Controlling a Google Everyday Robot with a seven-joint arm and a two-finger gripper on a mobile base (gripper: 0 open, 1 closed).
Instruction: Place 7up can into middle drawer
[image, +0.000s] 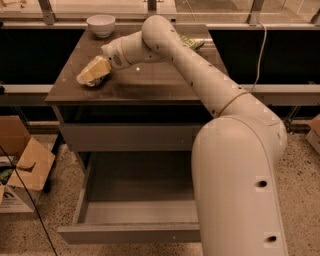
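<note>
The 7up can (84, 79) lies on its side on the brown cabinet top (150, 82), near the left edge. My gripper (95, 71) reaches in from the right and is open over the can, its yellowish fingers (100, 65) covering most of it. The can rests on the top. The middle drawer (140, 182) stands pulled out below, its grey floor bare, and my arm's large base hides its right part.
A white bowl (100, 24) stands at the back left of the top. A green crisp bag (193, 42) lies at the back right, behind my arm. A closed grey drawer front (132, 137) sits above the open drawer. An open cardboard box (22, 167) is on the floor at left.
</note>
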